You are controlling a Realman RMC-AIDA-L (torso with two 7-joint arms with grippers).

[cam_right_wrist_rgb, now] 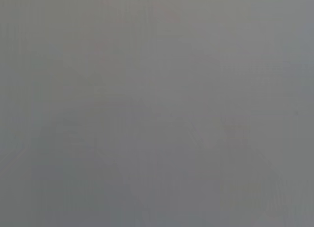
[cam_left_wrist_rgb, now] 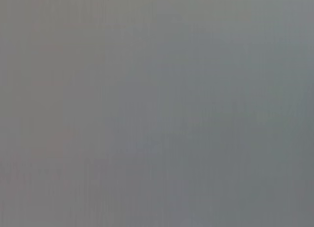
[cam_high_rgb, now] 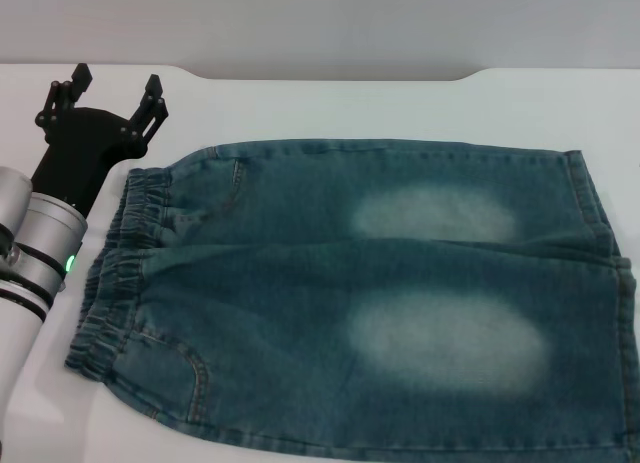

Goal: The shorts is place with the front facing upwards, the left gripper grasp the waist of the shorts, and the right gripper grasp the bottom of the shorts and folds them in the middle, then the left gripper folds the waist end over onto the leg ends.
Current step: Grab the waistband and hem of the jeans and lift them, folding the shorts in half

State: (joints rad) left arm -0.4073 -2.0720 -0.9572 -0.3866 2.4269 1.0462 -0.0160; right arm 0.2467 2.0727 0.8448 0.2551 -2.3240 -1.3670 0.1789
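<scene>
Head view first: we see the shorts [cam_high_rgb: 360, 293] spread flat on the white desk [cam_high_rgb: 400, 103], soft, limp denim best pinched at the gathered waist [cam_high_rgb: 115, 273]. Our left tool [cam_high_rgb: 112, 95] hovers just beyond it, fingers wide. Both wrist views show us nothing.

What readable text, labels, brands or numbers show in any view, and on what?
None readable.
Shorts: no tag, print or brand shows on the front or the waist.
Left hand and its arm: no lettering, only a green light.
Table: no markings.
Both wrist views: flat grey, nothing to read.
Right hand: not in view.
</scene>
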